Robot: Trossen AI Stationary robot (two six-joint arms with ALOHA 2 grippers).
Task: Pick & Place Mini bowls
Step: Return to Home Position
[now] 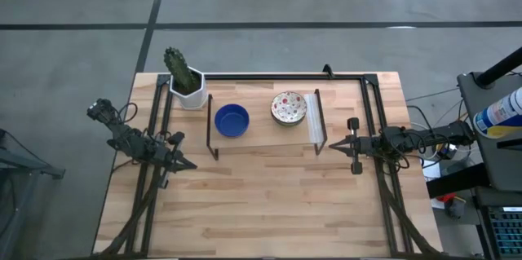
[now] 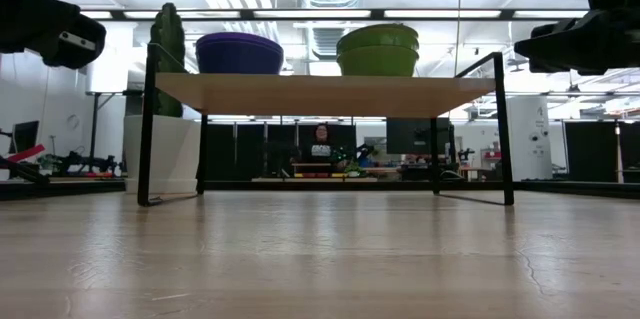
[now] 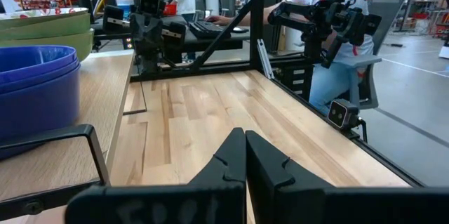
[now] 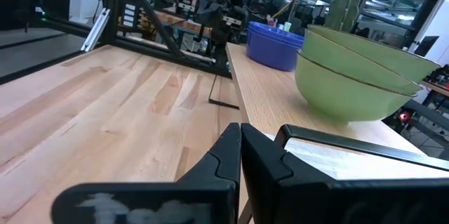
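Mini bowls in two stacks on the shelf, an arm at each side of the bench.

Nearest, the bench [image 1: 269, 203] has bare wood in front. The left tool [image 1: 192, 164] hovers over its left side and the right tool [image 1: 330, 144] just off the shelf's right end, each clenched on nothing with fingers pressed together, both pointing inward. Behind them the low black-framed shelf [image 1: 261, 134] carries all the bowls. The blue bowls [image 1: 232, 121] sit nested on its left half, solid deep blue inside and out. The patterned bowls [image 1: 289, 107] sit nested on its right half, apart from the blue ones, cream inside with red and green speckles and plain green outside. At the back left corner, a white pot [image 1: 192, 95] holds a green cactus [image 1: 179, 66], just beside the shelf's left end.
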